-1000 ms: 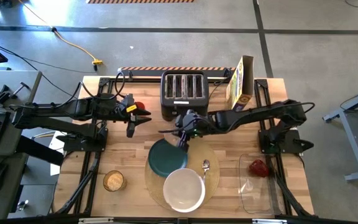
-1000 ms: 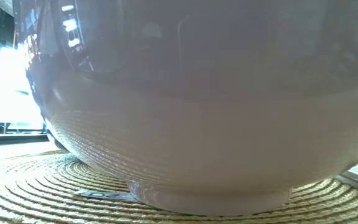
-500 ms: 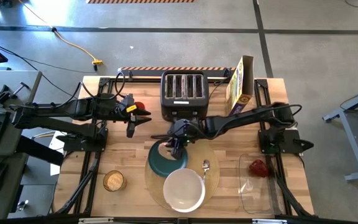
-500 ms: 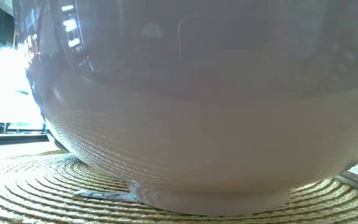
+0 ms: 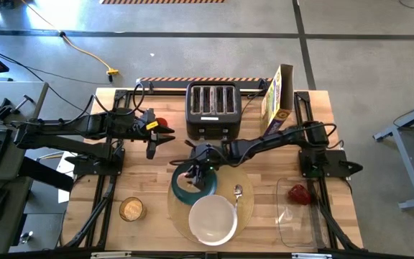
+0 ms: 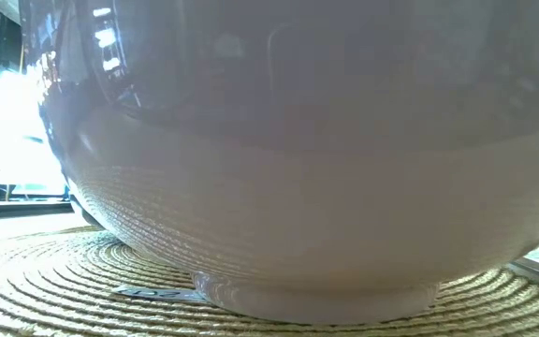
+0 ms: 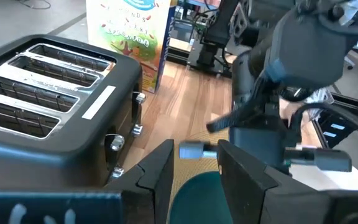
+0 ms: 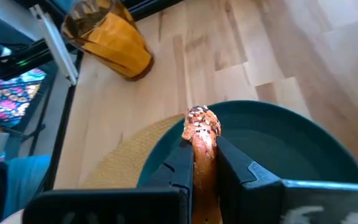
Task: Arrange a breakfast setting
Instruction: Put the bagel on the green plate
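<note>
Right gripper (image 5: 201,171): mine, centre of the high view, over the teal plate (image 5: 185,188). Jaws clamped on the bagel half (image 8: 202,134), held on edge; wrist view shows it poking up betw. my two fingers w/ the plate's inside right behind it.
Left gripper (image 5: 165,134): parked upper left, beside the toaster (image 5: 210,108), jaws partly open, nothing in them. A small red thing sits just behind it; can't tell what.
Placemat (image 5: 246,208): lower centre of the table (image 5: 157,183), laid flat.
Plate: on the mat's upper-left edge, partly hanging off it toward the bare wood. Looks empty so far.
White bowl (image 5: 212,219): on the mat, lower centre, touching or just beside the plate. Fills nearly the whole low view, sitting on the woven mat.
Spoon (image 5: 238,192): on the mat, just right of the bowl's upper rim.
Red food item (image 5: 298,193): lower right, in a clear container (image 5: 295,223), well apart from the mat.
Done, as I judge: mat, plate, bowl, spoon all in place.
In hand: bagel going to the plate; not released yet.
Left: set the bagel down, let go, then prob. bring the red item over.
Other: cereal box (image 5: 277,93) top right, glass w/ tan stuff (image 5: 131,209) lower left.
</note>
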`<act>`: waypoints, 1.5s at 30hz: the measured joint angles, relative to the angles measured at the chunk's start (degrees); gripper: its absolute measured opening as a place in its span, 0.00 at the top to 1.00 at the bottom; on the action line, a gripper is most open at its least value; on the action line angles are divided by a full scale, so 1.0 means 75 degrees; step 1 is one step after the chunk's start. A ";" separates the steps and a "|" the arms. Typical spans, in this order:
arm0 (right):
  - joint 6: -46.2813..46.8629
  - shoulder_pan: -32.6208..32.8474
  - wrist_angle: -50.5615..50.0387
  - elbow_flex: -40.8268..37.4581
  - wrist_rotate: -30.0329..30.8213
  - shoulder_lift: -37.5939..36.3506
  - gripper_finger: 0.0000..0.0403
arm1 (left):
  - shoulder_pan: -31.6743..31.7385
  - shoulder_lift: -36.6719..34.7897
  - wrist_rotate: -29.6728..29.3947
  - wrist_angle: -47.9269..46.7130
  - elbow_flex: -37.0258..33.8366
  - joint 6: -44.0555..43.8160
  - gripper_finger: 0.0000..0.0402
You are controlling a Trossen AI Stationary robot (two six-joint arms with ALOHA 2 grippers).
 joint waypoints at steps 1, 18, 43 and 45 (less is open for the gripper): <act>0.0005 0.0000 0.0070 0.0000 -0.0074 0.0053 0.95 | 0.0003 0.0000 0.0000 -0.0007 0.0000 0.0000 0.72; 0.0356 -0.0020 0.0812 0.0000 0.0084 0.0624 0.95 | 0.0001 0.0006 -0.0003 0.0007 0.0000 0.0000 0.72; 0.0411 -0.0023 0.0543 0.0000 0.0897 0.0721 0.95 | 0.0002 0.0003 -0.0003 0.0003 0.0000 -0.0003 0.72; 0.0404 -0.0023 0.0513 0.0000 0.0998 0.0721 0.95 | 0.0002 0.0003 -0.0003 0.0004 0.0000 -0.0002 0.72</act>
